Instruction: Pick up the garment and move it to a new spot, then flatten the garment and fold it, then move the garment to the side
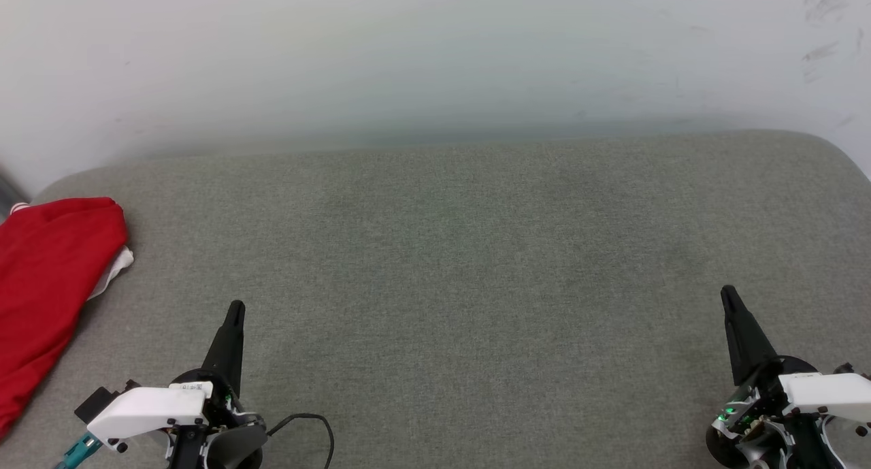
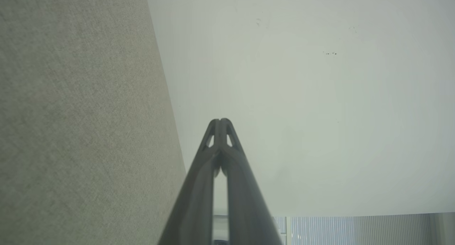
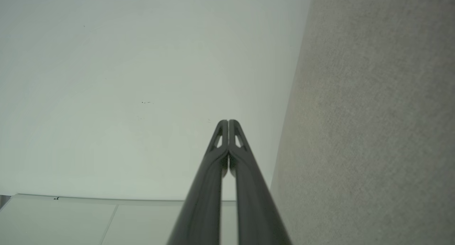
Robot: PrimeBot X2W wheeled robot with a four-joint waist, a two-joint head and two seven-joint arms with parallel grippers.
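Left jaws and right jaws, both pressed fully together and holding nothing. In each wrist view the dark fingers (image 2: 199,195) (image 3: 249,195) meet at the tips against the pale wall (image 1: 435,60). Both hover above the near edge of the grey padded bench (image 1: 442,251), pointing away from the robot.

The garment (image 1: 47,278) lies at the far left edge of the bench as a smooth, compact red mass. A little white (image 1: 121,263) shows at its right side, and part of it is cut off by the frame. No lettering is visible.

Progress, as a judgement: the garment set aside and the jaws empty suit a finished task. An untouched start cannot be excluded, since the fold itself cannot be made out.

The garment sits left of and slightly beyond the left jaws, near but not touching. It is well apart from the right jaws, with the bare bench between.
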